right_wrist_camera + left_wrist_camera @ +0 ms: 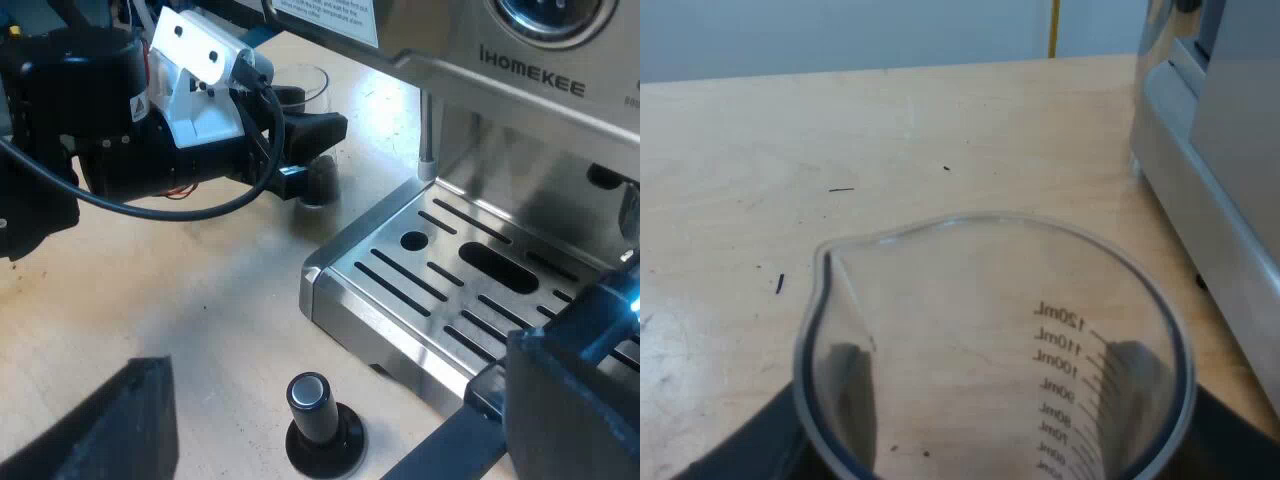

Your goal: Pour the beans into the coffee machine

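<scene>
In the left wrist view, the left gripper (990,420) is clamped on the measuring glass (940,300), just beside the espresso machine (1220,180). No beans show on the glass's visible walls, and its bottom is hidden. In the right wrist view, the right gripper (335,372) hangs with fingers apart over the tamper (320,420). The glass sits low by the machine, so whether the pour is done cannot be told.

clear measuring glass (990,350), brushed-metal espresso machine (520,95)
</scene>
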